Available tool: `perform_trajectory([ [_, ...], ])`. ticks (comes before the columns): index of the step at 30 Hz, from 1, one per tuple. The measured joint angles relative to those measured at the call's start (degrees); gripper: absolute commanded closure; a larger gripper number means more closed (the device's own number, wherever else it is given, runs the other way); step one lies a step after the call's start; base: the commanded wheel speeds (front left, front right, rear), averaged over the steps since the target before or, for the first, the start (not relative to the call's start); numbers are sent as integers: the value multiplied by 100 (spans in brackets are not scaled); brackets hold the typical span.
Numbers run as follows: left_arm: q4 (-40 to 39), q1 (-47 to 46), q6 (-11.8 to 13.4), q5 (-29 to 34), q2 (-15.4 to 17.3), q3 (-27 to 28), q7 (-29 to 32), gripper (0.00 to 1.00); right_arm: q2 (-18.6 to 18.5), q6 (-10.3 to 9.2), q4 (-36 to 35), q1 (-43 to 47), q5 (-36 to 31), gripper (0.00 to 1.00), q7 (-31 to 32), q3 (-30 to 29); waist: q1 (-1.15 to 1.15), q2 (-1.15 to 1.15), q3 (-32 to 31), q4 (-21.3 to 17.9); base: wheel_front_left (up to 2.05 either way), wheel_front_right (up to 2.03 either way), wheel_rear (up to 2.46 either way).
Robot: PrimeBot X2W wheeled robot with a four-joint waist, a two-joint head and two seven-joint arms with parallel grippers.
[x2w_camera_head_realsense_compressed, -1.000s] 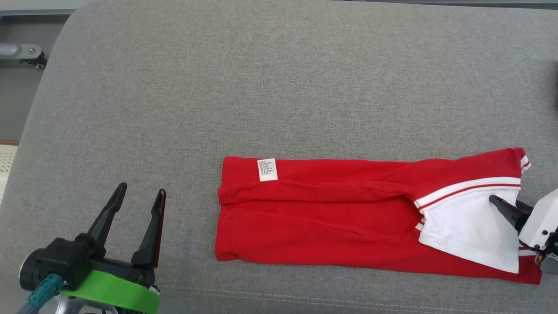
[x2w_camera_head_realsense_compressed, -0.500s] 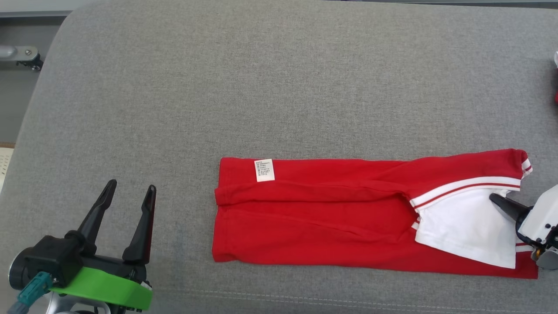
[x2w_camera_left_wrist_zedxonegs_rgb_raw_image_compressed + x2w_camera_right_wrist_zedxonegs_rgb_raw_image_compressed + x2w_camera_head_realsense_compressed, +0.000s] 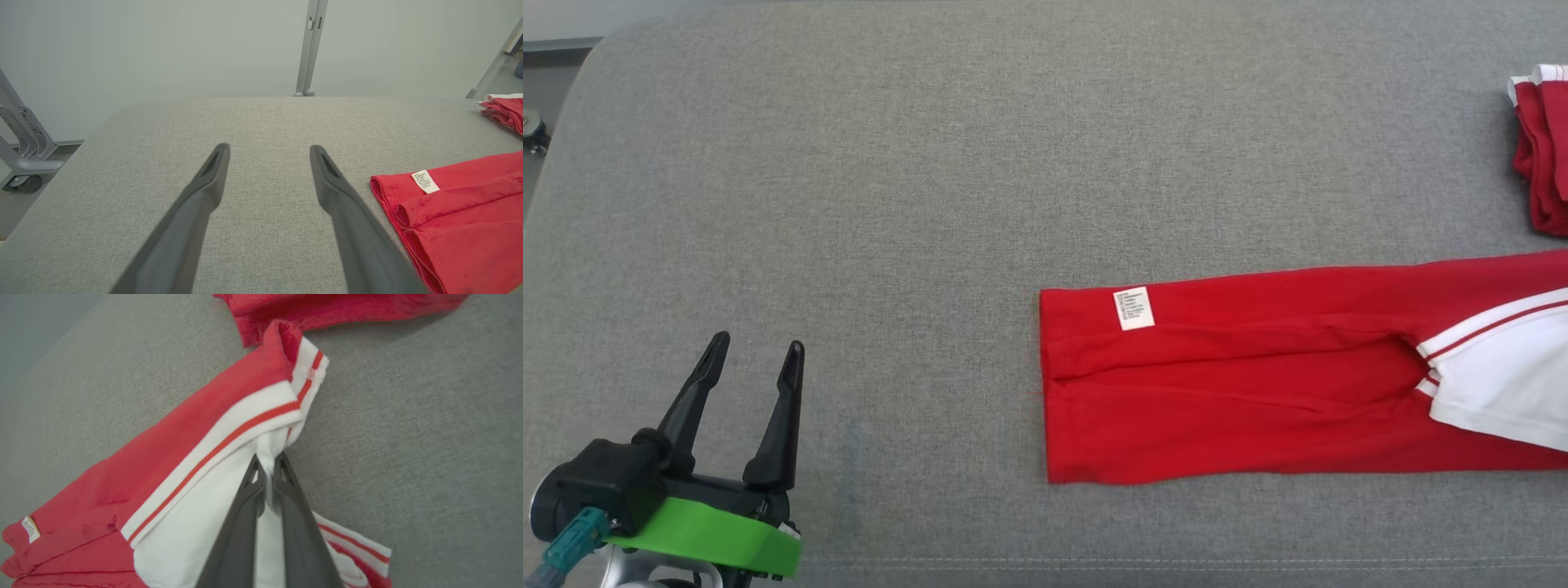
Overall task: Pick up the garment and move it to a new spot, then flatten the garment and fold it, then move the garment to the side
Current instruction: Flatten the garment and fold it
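Observation:
The garment (image 3: pixel 1241 400) is red with a white panel and striped trim, folded into a long strip that runs off the right edge of the head view. Its white label (image 3: pixel 1134 309) sits near its left end. In the right wrist view my right gripper (image 3: pixel 267 463) is shut on the white part of the garment (image 3: pixel 196 428), with cloth pinched between the fingertips and lifted a little. My left gripper (image 3: pixel 757 347) stands open at the lower left, well apart from the garment (image 3: pixel 461 216). Nothing is between the fingers of the left gripper (image 3: pixel 269 151).
Everything lies on a wide grey padded surface (image 3: pixel 931 204). Another folded red and white garment (image 3: pixel 1543 147) lies at the far right edge, just beyond the held end (image 3: pixel 327 306). A grey wheeled frame (image 3: pixel 24 163) stands off the surface's left side.
My right gripper closed on the garment's white part and drew the garment to the right across the surface. The head view has turned a little right. The left gripper stayed open and still.

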Motion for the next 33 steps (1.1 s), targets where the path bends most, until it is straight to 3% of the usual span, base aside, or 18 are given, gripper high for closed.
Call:
perform_trajectory([
  [4,0,-2,0,-3,1,-22,1,0,-105,53,-157,3,142,100,-3,-153,0,0,21,-47,0,0,0],
  [11,15,-19,0,-3,48,-33,10,0,85,561,-1389,-128,397,100,272,131,0,0,8,-101,0,0,0],
  [15,20,-34,-2,4,129,-5,19,0,156,759,-2127,-204,536,100,519,394,0,0,-19,-145,0,0,0],
  [26,25,-190,-65,4,175,-83,166,0,449,688,-3411,-179,282,100,840,1204,0,0,4,-207,0,0,0],
  [33,78,-326,-148,-4,133,-202,211,0,942,303,-3783,-242,-477,100,797,1741,0,0,84,-180,0,0,0],
])
